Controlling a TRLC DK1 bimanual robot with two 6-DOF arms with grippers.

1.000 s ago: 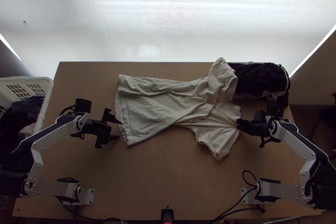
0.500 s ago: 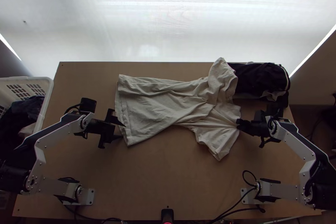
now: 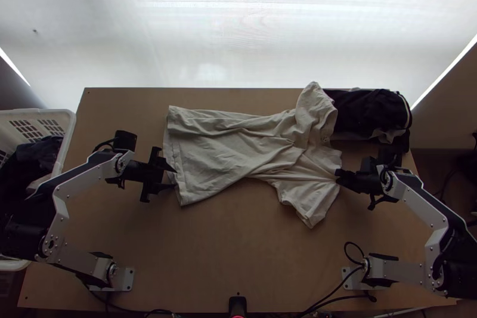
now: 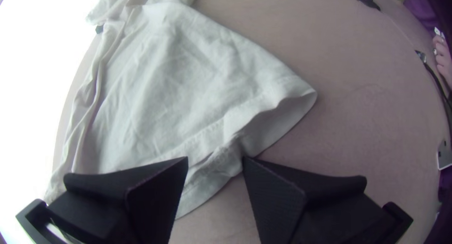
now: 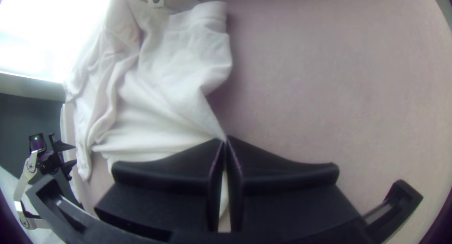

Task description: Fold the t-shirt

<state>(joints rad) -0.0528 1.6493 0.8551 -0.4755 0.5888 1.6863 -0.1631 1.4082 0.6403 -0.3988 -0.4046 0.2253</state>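
In the top view the pale t-shirt (image 3: 238,145) lies spread but wrinkled across the table, hem to the left, neck and sleeves to the right. My left gripper (image 3: 174,178) stands open at the hem; in the left wrist view the same gripper (image 4: 215,161) has its parted fingertips at the hem's edge, with shirt cloth (image 4: 188,84) beyond. At the shirt's right side, near the shoulder, is my right gripper (image 3: 338,176). The right wrist view has that gripper (image 5: 225,139) shut on a pinch of the cloth (image 5: 165,107), folds running toward its fingertips.
Dark folded clothes (image 3: 369,112) lie at the table's back right, next to the shirt's upper sleeve. A white basket (image 3: 68,133) with dark clothes stands off the left edge. Bare table (image 3: 226,246) stretches in front of the shirt. A small black stand (image 3: 237,305) is at the near edge.
My left gripper has moved a little to the right, closer over the hem, and its arm has shifted with it. The right arm and the shirt look unchanged.
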